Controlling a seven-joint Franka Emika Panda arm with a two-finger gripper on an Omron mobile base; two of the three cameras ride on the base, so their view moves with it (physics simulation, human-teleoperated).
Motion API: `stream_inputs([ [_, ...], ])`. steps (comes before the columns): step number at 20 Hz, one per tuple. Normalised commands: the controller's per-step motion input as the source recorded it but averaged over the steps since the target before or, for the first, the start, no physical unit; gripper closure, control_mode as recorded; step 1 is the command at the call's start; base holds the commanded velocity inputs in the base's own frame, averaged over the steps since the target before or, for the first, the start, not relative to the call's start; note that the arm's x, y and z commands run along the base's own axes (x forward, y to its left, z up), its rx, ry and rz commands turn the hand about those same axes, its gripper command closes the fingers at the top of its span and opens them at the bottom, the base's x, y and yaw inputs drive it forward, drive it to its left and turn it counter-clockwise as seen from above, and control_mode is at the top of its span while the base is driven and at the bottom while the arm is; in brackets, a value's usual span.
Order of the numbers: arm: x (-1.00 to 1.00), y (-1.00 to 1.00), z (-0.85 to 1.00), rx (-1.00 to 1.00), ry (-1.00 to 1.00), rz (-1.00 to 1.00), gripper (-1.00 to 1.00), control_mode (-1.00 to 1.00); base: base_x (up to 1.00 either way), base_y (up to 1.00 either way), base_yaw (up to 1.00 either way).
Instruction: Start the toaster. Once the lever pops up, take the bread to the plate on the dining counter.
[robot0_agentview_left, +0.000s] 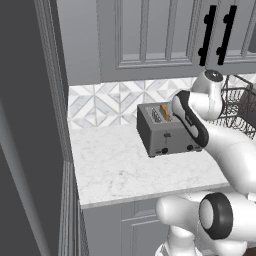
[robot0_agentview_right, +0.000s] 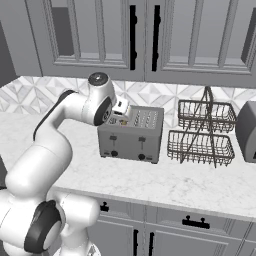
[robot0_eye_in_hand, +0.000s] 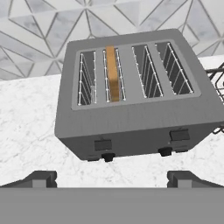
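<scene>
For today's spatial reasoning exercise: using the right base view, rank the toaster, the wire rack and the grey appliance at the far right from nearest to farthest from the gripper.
1. Toaster: just beyond the open gripper, which is in front of its left half and higher up.
2. Wire rack: right of the toaster, on the same worktop.
3. Grey appliance: farthest, at the picture's right edge, beyond the rack.

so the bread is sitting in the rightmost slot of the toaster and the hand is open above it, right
Not quite. The bread sits in the second slot from the left of the toaster, as the hand view shows it, not the rightmost slot; the other slots look empty. The hand is open, but in front of the toaster and higher than its top, not directly above it.
</scene>
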Motion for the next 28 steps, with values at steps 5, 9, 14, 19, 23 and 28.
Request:
stream_inputs([
  [5,0.00,0.00,-0.10,0.00,0.00,0.00,-1.00,-1.00,0.00,0.00,0.00],
  [9,0.00,0.00,-0.19,0.00,0.00,0.00,-1.00,-1.00,0.00,0.00,0.00],
  [14,0.00,0.00,-0.14,0.00,0.00,0.00,-1.00,-1.00,0.00,0.00,0.00],
  [19,0.00,0.00,-0.08,0.00,0.00,0.00,-1.00,-1.00,0.00,0.00,0.00],
  [23,0.00,0.00,-0.01,0.00,0.00,0.00,-1.00,-1.00,0.00,0.00,0.00],
  [28,0.12,0.00,0.00,0.00,0.00,0.00,-1.00,-1.00,0.00,0.00,0.00],
])
